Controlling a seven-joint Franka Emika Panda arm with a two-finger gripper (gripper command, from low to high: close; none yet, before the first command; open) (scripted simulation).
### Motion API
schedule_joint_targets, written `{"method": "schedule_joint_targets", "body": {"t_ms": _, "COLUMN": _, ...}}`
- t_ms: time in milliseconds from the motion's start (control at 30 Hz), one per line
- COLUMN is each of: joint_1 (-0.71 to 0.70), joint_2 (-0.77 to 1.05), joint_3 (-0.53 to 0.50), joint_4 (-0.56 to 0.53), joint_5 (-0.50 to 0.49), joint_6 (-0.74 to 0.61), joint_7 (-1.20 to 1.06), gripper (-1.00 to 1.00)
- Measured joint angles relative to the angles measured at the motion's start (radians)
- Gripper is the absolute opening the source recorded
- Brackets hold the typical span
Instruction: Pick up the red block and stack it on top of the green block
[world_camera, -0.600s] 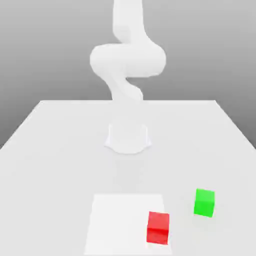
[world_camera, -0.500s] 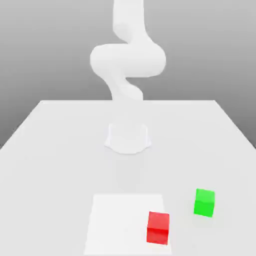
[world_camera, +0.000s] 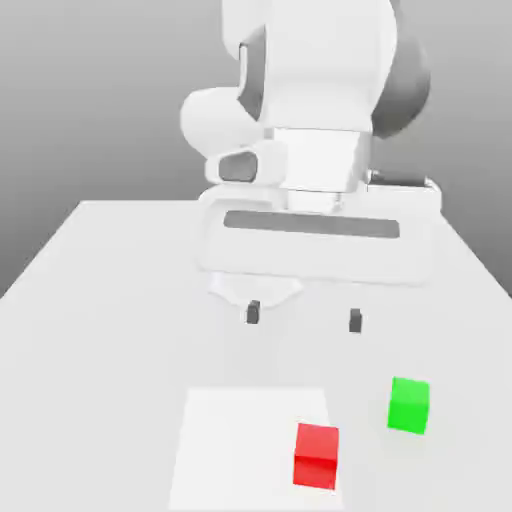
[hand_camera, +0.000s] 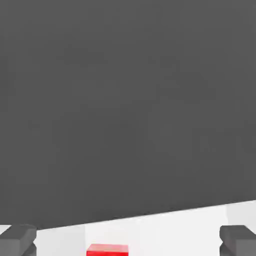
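Since the earlier frame the arm's hand has swung into the exterior view: before, only the pale arm column stood behind the base, and now the broad white hand hangs in front of it, above the worktop (world_camera: 90, 300). Neither block has shifted.

The end effector (world_camera: 303, 317) points down with its two dark fingertips (world_camera: 253, 312) set wide apart and nothing between them. It hovers clear of the worktop, behind the red block (world_camera: 317, 455) as the exterior view sees it, and touches neither cube.

The red block sits on a paler square patch (world_camera: 235, 440) of the worktop, at the patch's corner nearest the green block (world_camera: 409, 405). The green block stands off the patch, near the red block on the exterior view's right and slightly farther back; the two cubes are apart, not touching.

From the hand view, the red block's (hand_camera: 107, 249) top face appears between the two grey fingertips (hand_camera: 18, 239).
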Motion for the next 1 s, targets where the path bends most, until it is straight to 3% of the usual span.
{"method": "schedule_joint_targets", "body": {"t_ms": 167, "joint_1": 0.019, "joint_2": 0.177, "joint_3": 0.012, "joint_4": -0.049, "joint_5": 0.018, "joint_6": 0.080, "joint_7": 0.047, "gripper": 0.00}}
{"method": "schedule_joint_targets", "body": {"t_ms": 333, "joint_1": 0.057, "joint_2": 0.357, "joint_3": -0.035, "joint_4": -0.033, "joint_5": -0.039, "joint_6": 0.218, "joint_7": 0.100, "gripper": 0.00}}
{"method": "schedule_joint_targets", "body": {"t_ms": 367, "joint_1": 0.067, "joint_2": 0.387, "joint_3": -0.047, "joint_4": -0.029, "joint_5": -0.051, "joint_6": 0.243, "joint_7": 0.109, "gripper": -1.00}}
{"method": "schedule_joint_targets", "body": {"t_ms": 600, "joint_1": 0.064, "joint_2": 0.391, "joint_3": -0.045, "joint_4": -0.028, "joint_5": -0.057, "joint_6": 0.247, "joint_7": 0.114, "gripper": -1.00}}
{"method": "schedule_joint_targets", "body": {"t_ms": 800, "joint_1": 0.043, "joint_2": 0.203, "joint_3": 0.020, "joint_4": -0.066, "joint_5": 0.034, "joint_6": 0.099, "joint_7": 0.053, "gripper": -1.00}}
{"method": "schedule_joint_targets", "body": {"t_ms": 1000, "joint_1": 0.246, "joint_2": 0.041, "joint_3": 0.142, "joint_4": -0.167, "joint_5": 0.123, "joint_6": 0.045, "joint_7": 0.048, "gripper": -1.00}}
